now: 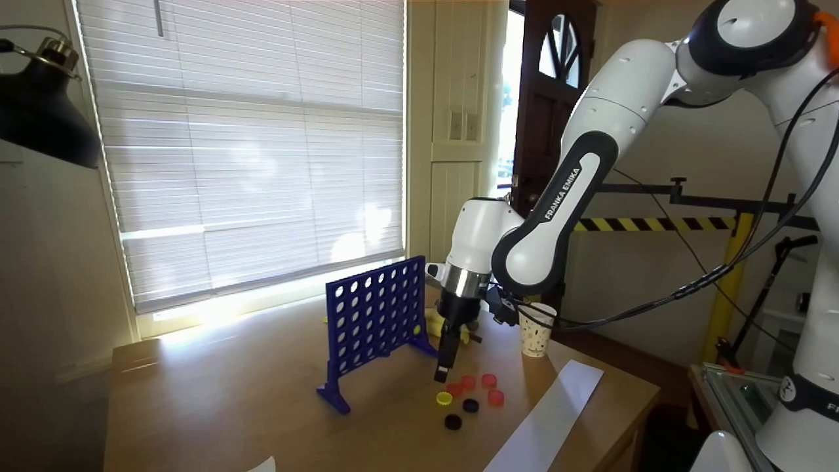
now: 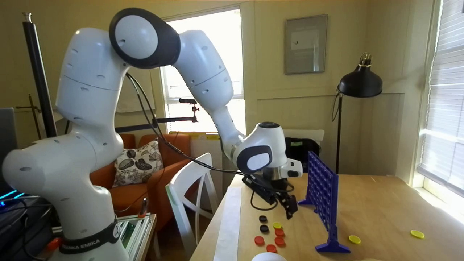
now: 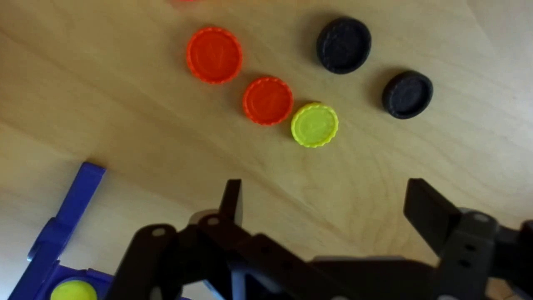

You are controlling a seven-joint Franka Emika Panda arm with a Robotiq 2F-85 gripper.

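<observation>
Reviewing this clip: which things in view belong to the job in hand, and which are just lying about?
Likely in the job:
gripper, open, holding nothing
yellow disc, the loose one nearest it in the wrist view
red discs
black discs
blue upright grid

Seemingly just lying about:
speckled cup
white strip
black lamp
patterned cushion

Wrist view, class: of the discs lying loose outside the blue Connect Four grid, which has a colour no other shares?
The yellow disc beside a red disc. Of the loose ones, it alone is yellow; the others are red, except two black discs.
</observation>
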